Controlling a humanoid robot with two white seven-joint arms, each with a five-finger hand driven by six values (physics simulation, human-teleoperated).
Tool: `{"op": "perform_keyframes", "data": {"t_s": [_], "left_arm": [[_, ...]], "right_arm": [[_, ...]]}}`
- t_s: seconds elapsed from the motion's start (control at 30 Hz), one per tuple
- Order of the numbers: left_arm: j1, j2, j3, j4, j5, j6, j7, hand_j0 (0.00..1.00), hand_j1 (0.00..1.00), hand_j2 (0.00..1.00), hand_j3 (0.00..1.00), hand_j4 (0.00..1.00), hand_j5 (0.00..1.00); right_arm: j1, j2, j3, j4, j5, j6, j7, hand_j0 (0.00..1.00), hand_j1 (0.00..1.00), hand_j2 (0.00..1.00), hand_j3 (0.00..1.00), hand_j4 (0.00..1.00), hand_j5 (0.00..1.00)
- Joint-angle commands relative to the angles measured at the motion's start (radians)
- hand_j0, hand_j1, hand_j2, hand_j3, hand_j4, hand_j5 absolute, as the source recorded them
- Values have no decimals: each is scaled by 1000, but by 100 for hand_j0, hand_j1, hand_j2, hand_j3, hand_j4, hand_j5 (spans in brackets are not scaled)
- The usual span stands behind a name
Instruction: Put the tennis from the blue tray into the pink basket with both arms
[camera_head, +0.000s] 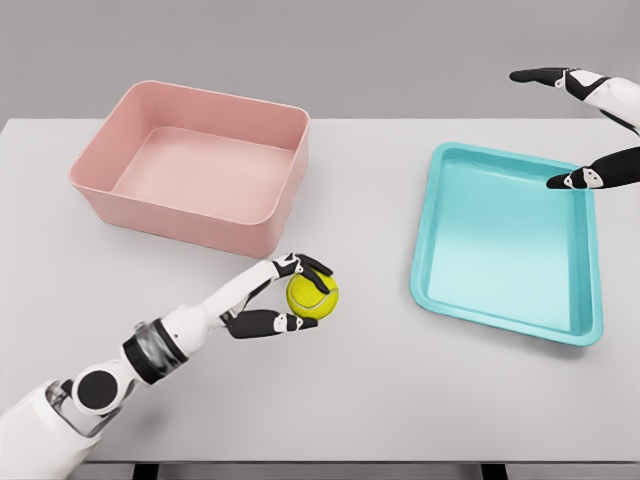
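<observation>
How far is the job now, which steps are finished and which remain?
Done: the blue tray is empty. In hand: the left hand grips the tennis ball between tray and pink basket; the right hand is open by the tray's far corner. Left: dropping the ball into the empty basket.

A single head-mounted camera looks down and forward across the grey surface (380, 400), from the robot's own side. The pink basket (195, 165) sits in the upper left, the blue tray (505, 240) at right, both at mid-range. The left arm enters from the lower-left corner; the right robot hand (590, 130) is partly cut off by the upper right edge. A plain grey backdrop fills the top.
</observation>
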Motion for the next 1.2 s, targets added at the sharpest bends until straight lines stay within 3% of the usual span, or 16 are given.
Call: {"op": "perform_keyframes", "data": {"t_s": [0.0,0.3,0.6,0.93,1.17], "left_arm": [[0,8,1,-3,4,-64,-1,49,49,49,49,49,49],[-21,27,13,-8,-8,-232,-3,49,49,49,49,49,49],[-67,45,42,-9,-7,-262,-1,49,49,49,49,49,49],[-95,63,137,-9,-4,-297,2,46,46,46,46,46,46],[-109,86,211,-8,9,-243,7,45,45,45,45,45,45]], "right_arm": [[-2,-1,0,0,-6,2,-1,100,100,100,100,100,100],[0,5,0,0,-6,2,-1,100,100,100,100,100,100],[-2,2,0,-2,-6,2,-1,100,100,100,100,100,100],[-2,0,0,0,-6,2,-1,100,100,100,100,100,100],[-2,0,0,-8,-6,2,-1,100,100,100,100,100,100]]}}
